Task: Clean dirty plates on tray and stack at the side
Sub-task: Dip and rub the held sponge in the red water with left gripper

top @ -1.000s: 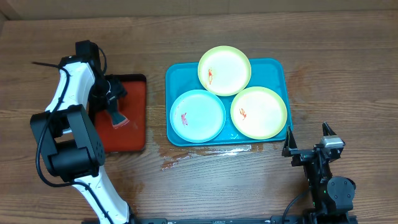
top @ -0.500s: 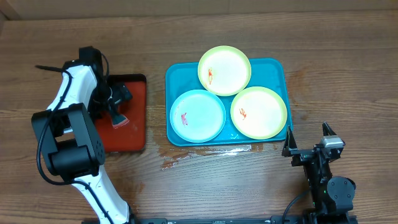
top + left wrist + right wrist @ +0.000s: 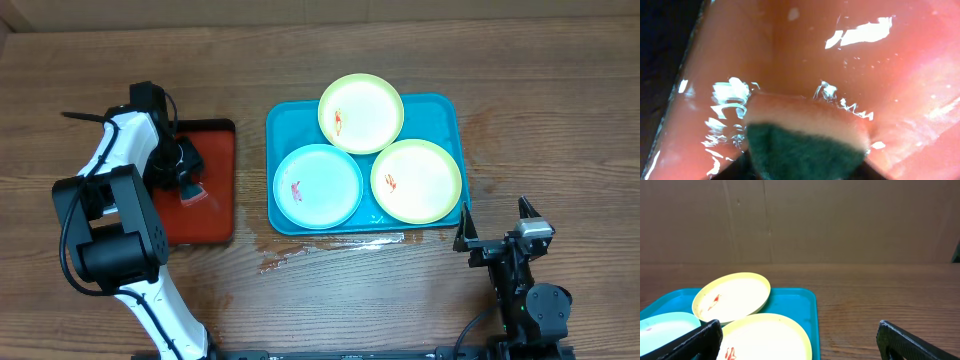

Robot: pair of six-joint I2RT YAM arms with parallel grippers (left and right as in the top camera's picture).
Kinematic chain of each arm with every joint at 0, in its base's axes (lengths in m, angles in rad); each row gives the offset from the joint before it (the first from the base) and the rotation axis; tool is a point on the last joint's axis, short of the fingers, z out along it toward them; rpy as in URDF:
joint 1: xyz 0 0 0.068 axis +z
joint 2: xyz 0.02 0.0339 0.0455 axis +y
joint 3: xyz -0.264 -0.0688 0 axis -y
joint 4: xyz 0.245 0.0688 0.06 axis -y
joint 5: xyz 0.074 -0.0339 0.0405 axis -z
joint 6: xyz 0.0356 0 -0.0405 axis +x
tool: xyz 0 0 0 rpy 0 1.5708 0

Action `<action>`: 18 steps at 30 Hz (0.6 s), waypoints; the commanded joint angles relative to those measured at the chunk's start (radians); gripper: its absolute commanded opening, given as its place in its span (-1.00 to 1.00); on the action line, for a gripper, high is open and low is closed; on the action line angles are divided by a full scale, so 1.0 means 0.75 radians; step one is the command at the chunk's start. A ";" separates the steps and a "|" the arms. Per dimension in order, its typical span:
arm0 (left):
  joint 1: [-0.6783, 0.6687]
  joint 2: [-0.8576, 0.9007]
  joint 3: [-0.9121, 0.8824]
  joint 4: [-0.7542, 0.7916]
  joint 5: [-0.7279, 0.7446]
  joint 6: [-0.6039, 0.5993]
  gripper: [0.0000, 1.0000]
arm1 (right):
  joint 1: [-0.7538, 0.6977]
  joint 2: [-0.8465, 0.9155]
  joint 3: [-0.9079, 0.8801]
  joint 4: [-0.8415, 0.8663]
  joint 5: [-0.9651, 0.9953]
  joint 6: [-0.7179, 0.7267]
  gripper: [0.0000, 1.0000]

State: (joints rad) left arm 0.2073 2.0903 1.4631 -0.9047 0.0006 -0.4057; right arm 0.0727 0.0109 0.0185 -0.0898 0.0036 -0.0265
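Over on the left, the left gripper (image 3: 186, 178) is down over the red tray (image 3: 215, 218). Its fingers pinch a sponge (image 3: 805, 140), green scouring side up toward the wrist and pale foam side pressed to the tray floor. That floor looks wet and shiny, with bright patches of water around the sponge.

In the middle of the wooden table (image 3: 560, 100) sits the turquoise tray (image 3: 442, 108), well apart from the red one, and all three plates are on it. The light blue plate (image 3: 318, 186) lies at its near left. The far yellow-green plate (image 3: 361, 113) sits behind, poking out past the tray's far rim, with its near edge meeting the other two. The near yellow-green plate (image 3: 416, 180) fills the right side. Each carries a small red-orange smear. A wet streak (image 3: 320, 250) glistens on the wood just in front of the tray.

At the right, the right gripper (image 3: 493, 222) hangs near the tray's front right corner. Its fingers are spread wide and hold nothing, touching neither tray nor plates.
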 commanded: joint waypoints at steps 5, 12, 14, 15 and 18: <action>-0.006 0.021 -0.014 0.063 -0.082 0.012 -0.92 | -0.001 -0.011 -0.014 0.007 -0.007 -0.006 1.00; -0.006 0.021 -0.014 0.126 -0.084 0.013 1.00 | -0.001 -0.011 -0.014 0.008 -0.007 -0.006 1.00; -0.006 0.021 -0.014 0.142 -0.085 0.013 1.00 | -0.001 -0.011 -0.014 0.008 -0.007 -0.006 1.00; -0.006 0.021 -0.014 0.152 -0.085 0.013 1.00 | -0.001 -0.011 -0.014 0.008 -0.007 -0.006 1.00; -0.006 0.021 -0.014 0.172 -0.084 0.013 0.46 | -0.001 -0.011 -0.014 0.007 -0.007 -0.006 1.00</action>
State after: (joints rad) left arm 0.2047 2.0907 1.4628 -0.7891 -0.0475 -0.3965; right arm 0.0727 0.0109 0.0185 -0.0902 0.0032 -0.0265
